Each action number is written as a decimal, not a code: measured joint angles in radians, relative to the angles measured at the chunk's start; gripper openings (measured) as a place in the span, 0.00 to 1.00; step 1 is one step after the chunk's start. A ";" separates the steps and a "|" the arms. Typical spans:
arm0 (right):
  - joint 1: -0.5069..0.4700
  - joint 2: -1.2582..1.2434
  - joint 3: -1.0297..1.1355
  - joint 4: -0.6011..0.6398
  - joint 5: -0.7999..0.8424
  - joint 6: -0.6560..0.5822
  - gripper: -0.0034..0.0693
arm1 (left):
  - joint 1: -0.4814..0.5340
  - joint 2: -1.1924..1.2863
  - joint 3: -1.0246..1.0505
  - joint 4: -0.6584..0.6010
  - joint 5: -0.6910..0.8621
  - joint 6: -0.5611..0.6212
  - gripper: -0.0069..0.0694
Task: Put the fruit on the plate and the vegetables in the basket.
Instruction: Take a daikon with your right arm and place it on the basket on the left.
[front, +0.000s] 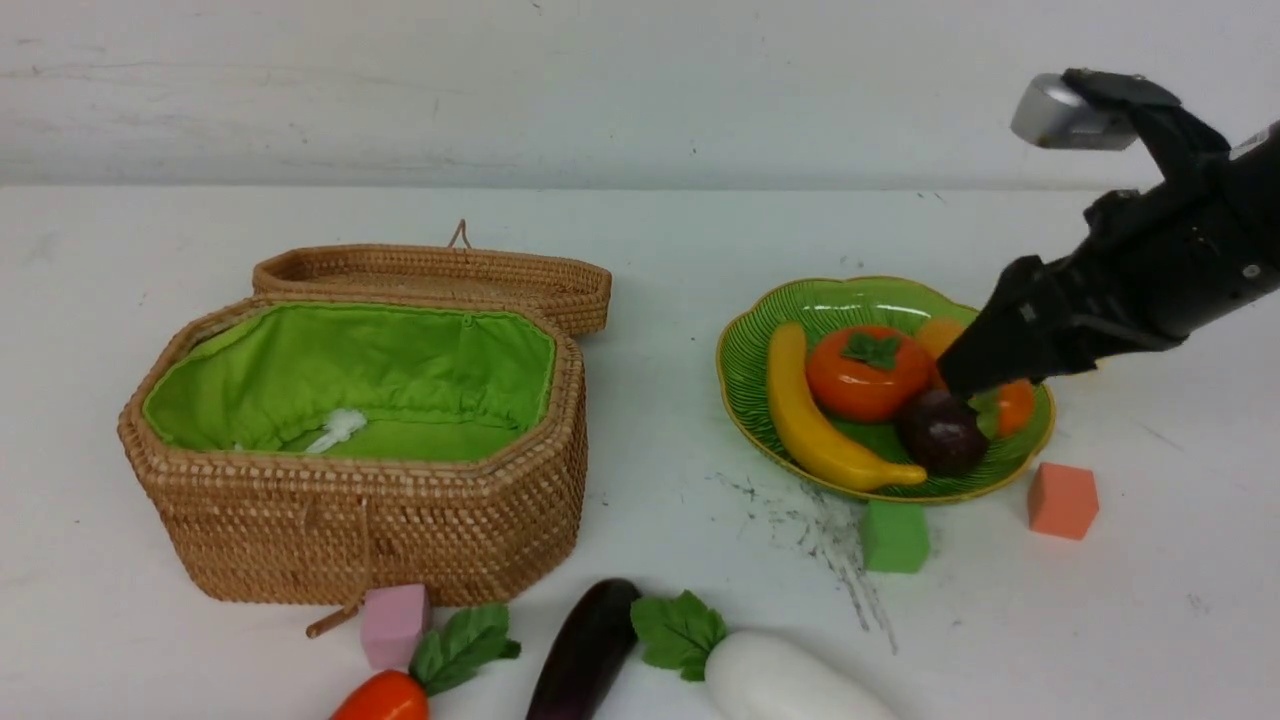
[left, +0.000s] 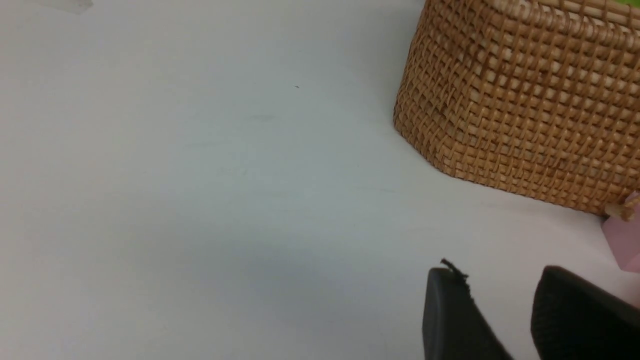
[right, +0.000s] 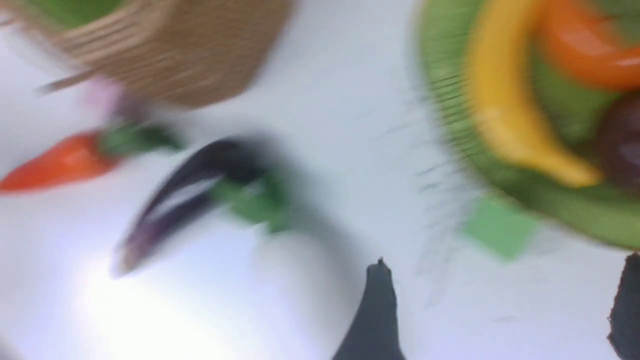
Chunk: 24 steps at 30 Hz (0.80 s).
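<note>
The green plate (front: 760, 340) at right holds the banana (front: 805, 420), persimmon (front: 865, 375), mangosteen (front: 940, 432) and the partly hidden mango (front: 1015, 405). My right gripper (front: 960, 385) hangs high above the table, in front of the plate. In the blurred right wrist view it (right: 505, 280) is open and empty. The carrot (front: 385, 698), eggplant (front: 585, 660) and radish (front: 790, 680) lie on the table at the front edge. The wicker basket (front: 360, 510) stands open at left, only its green lining and a small white thing showing inside. My left gripper (left: 497, 280) is open and empty over bare table beside the basket (left: 525, 110).
The basket's lid (front: 430, 275) lies folded back behind it. A pink cube (front: 395, 622) sits against the basket's front. A green cube (front: 893, 536) and an orange cube (front: 1062, 500) lie just in front of the plate. Dark scuff marks streak the table there.
</note>
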 joint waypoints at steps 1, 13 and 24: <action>0.031 -0.002 0.000 0.004 0.023 -0.004 0.85 | 0.000 0.000 0.000 0.000 0.000 0.000 0.40; 0.438 -0.002 0.102 -0.285 0.000 0.018 0.85 | 0.000 0.000 0.000 0.000 0.000 0.000 0.40; 0.533 0.002 0.242 -0.320 -0.159 0.079 0.91 | 0.000 0.000 0.000 0.000 0.000 -0.001 0.40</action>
